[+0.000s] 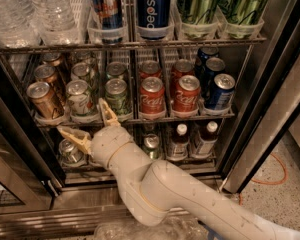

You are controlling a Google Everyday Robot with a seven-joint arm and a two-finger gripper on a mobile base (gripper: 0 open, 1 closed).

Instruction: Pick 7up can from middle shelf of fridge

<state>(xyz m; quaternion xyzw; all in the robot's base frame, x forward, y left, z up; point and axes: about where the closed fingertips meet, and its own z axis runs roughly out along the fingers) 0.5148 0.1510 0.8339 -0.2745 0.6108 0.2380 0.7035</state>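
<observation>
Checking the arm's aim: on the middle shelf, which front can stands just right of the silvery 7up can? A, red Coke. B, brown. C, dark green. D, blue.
C: the dark green can stands in the lane beside the 7up can; the open gripper is just below them, at the front edge of the middle shelf.
</observation>
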